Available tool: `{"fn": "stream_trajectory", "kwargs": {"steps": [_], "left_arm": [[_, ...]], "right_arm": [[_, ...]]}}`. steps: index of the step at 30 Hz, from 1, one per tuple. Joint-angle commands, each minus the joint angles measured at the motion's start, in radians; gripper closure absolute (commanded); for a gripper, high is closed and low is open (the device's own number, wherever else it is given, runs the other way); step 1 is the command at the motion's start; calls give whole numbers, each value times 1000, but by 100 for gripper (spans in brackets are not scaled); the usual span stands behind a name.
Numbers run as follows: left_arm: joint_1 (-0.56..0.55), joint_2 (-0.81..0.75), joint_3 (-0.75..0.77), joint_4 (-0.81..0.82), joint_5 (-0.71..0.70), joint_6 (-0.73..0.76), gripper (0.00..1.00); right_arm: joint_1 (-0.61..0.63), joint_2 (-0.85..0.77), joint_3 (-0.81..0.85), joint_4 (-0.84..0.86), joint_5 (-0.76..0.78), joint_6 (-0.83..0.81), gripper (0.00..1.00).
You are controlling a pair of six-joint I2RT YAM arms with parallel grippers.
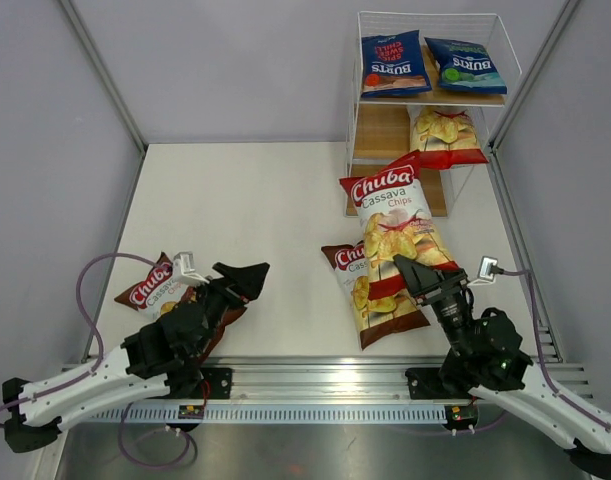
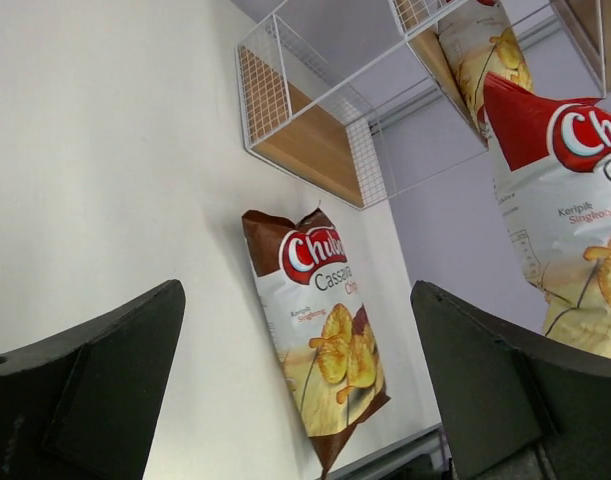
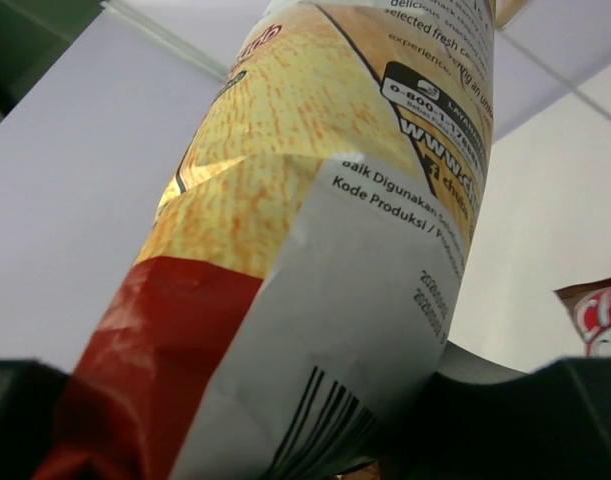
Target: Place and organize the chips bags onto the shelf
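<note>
1. Chips bags (image 1: 370,295) sit at every depth of the table (image 1: 265,200). Nearest is a brown bag (image 1: 145,290), flat at the near-left corner. The left arm (image 1: 170,345) covers its lower part, and only the top view shows it.
2. Just beyond it, the left gripper (image 1: 247,280) hangs with its jaws spread wide and nothing between them. Its wrist view shows only table and distant bags between the fingers (image 2: 95,400).
3. A second brown bag (image 2: 320,340) lies flat near the table's middle. The left wrist view shows nearly all of it, while in the top view another bag covers its right edge.
4. The right gripper (image 1: 417,272) is clamped on the lower end of a red-and-white bag (image 1: 393,215), which stands tilted with its top toward the shelf (image 1: 380,130). It seems to be off the table, though the top view judges height poorly. Only the right wrist view shows its back, with barcode and print. The fingers there are dark blurs along the bottom edge.
5. Farthest, at the right rear, the shelf holds a second red-and-white bag (image 1: 445,135) on its middle tier. Two dark-blue Burts bags (image 1: 395,62) lie side by side on top. The held bag partly hides the lowest tier.
</note>
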Motion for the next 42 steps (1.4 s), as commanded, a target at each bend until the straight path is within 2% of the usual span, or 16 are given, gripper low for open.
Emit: {"fn": "stream_trajectory", "kwargs": {"steps": [1, 5, 8, 17, 20, 27, 30, 31, 34, 42], "left_arm": [[-4, -7, 126, -184, -5, 105, 1], [-2, 87, 251, -325, 32, 174, 1], [-3, 159, 326, -404, 38, 189, 1], [-2, 158, 291, -347, 90, 203, 1], [-4, 148, 283, -330, 108, 205, 1], [-2, 132, 274, -304, 153, 205, 1], [-2, 125, 268, -301, 179, 214, 1], [-3, 121, 265, -298, 190, 217, 1], [-2, 101, 252, -284, 202, 226, 1], [-2, 31, 234, -326, 193, 231, 1]], "right_arm": [[5, -26, 83, -120, 163, -30, 75], [5, 38, 136, -95, 203, -75, 75], [5, 109, 148, 9, 200, -114, 75], [4, 228, 243, 119, 232, -170, 75], [4, 320, 295, 125, 250, -167, 75], [-36, 420, 298, 223, 272, -142, 76], [-151, 433, 303, 194, 177, -50, 75], [-229, 445, 308, 194, 136, -33, 75], [-338, 505, 321, 206, -25, 30, 75], [-409, 640, 338, 297, -131, 53, 75]]}}
